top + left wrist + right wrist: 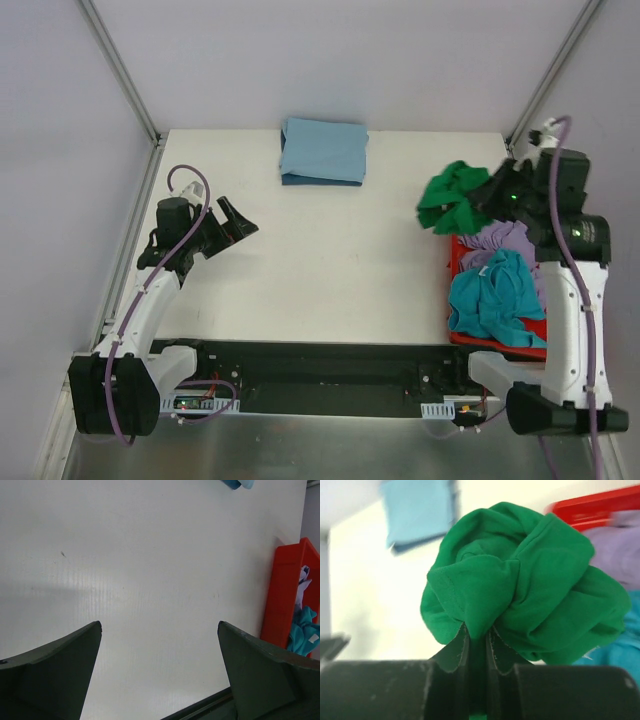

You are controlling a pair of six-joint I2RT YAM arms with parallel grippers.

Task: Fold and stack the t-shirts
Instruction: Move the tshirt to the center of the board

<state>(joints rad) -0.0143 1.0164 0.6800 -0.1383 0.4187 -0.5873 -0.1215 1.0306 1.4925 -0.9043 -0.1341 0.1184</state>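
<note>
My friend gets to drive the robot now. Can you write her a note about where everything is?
Left gripper: open, holding nothing, over the bare table.
Right gripper: shut on the bunched green t-shirt, near the red tub.
Done: the light blue t-shirt lies folded at the table's far edge.
To do: fold and stack the green one, then the lilac t-shirt and the teal t-shirt, both crumpled in the tub.
</note>
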